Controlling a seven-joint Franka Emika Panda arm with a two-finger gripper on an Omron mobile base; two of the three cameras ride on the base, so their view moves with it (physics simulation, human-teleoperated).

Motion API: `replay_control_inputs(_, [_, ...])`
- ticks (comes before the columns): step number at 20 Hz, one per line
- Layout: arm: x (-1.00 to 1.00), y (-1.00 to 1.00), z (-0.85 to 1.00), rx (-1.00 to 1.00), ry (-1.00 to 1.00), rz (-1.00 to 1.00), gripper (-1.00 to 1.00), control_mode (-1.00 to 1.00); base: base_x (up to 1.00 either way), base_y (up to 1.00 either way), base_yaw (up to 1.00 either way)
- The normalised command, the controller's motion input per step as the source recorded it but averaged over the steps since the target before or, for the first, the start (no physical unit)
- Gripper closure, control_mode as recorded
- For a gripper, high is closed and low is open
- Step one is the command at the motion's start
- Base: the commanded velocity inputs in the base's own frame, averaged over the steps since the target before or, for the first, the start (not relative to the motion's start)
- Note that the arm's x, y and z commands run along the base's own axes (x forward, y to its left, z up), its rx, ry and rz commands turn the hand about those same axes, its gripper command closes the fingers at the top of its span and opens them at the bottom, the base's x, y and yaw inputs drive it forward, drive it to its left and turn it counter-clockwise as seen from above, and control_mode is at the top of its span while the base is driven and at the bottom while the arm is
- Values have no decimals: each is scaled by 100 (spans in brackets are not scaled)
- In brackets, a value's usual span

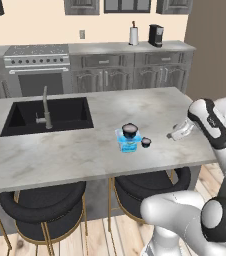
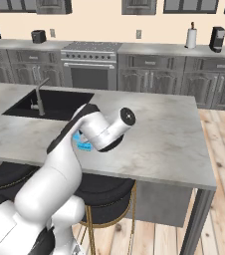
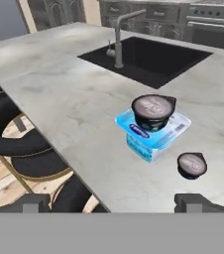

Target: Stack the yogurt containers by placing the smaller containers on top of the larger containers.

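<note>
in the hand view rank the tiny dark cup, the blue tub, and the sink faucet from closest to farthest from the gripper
1. Tiny dark cup: on the counter just ahead of the gripper, toward its right fingertip.
2. Blue tub: behind the cup, with the bigger dark cup on top.
3. Sink faucet: far back, at the sink's edge.

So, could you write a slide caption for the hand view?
Open gripper hovers apart from the tiny dark cup; the larger dark cup already sits on the light-blue tub.

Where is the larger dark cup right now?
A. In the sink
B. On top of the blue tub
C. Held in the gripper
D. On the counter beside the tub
B: the larger dark cup sits on the blue tub; only the tiny cup stands on the counter.
</note>
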Motion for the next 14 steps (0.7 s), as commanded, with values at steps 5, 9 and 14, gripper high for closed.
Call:
replay_control_inputs(5, [0,0,-2,-31,0,10,-100,-100,0,0,0])
replay_control_inputs(9, [3,8,0,-25,12,16,-100,-100,0,0,0])
replay_control_inputs(14, [0,0,-5,-3,-1,23,-100,-100,0,0,0])
